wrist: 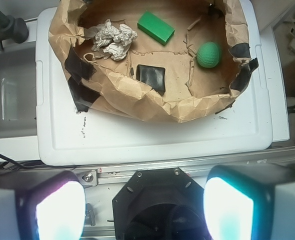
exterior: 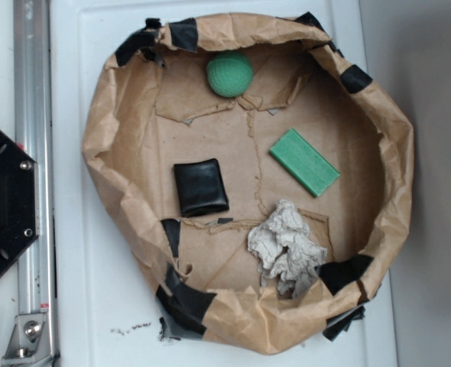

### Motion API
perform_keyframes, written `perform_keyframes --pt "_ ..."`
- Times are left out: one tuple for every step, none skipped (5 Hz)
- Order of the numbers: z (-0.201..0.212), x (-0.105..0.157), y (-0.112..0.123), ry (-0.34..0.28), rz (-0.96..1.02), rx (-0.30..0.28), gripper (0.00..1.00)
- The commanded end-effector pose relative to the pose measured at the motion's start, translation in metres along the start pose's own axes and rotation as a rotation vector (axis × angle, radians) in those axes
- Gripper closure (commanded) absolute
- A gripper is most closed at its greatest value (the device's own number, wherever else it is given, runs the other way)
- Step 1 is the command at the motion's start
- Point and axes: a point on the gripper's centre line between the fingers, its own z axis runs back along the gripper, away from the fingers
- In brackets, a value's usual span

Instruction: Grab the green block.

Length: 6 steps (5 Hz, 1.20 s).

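Evidently the grasp has not begun: the green block lies untouched on the floor of the brown paper basin, and the gripper hangs high and well back from it, above the black mount and the metal rail at the near edge of the white tray. Its two pale, glowing fingers fill the lower corners of the wrist view, spread wide with nothing between them. From the gripper, the block is far ahead, across the crumpled near wall of the basin and close to the basin's far side, lying flat with its long edges running diagonally. Nearer the gripper, and almost straight ahead, sits the black square pad; ahead and to the left, just beside the block, lies the crumpled wad of paper; ahead and to the right, well apart from the block, rests the round green ball. The exterior view shows the same four objects from above, each separate from the others, with the block standing clear of both the wad and the basin wall; the gripper itself does not appear there. All of the task therefore remains, as judged from this layout: travel forward over the basin wall, alignment of the fingers across the block's narrow width, descent, and closure. The nearby wad would likely be the main obstruction on approach.
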Motion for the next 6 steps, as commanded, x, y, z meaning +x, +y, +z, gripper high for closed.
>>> perform_keyframes --pt "0.0 0.0 0.0 0.0 0.0 0.0 0.0" --pt "-0.016 0.027 0.013 -0.08 -0.04 0.054 0.0" --pt "-0.026 0.055 0.013 -0.228 -0.122 0.104 0.0" --pt "-0.05 0.089 0.012 -0.313 -0.242 0.12 0.0" --pt "-0.096 0.122 0.019 -0.289 -0.31 0.098 0.0" --pt "-0.132 0.145 0.02 -0.251 -0.359 0.06 0.0"
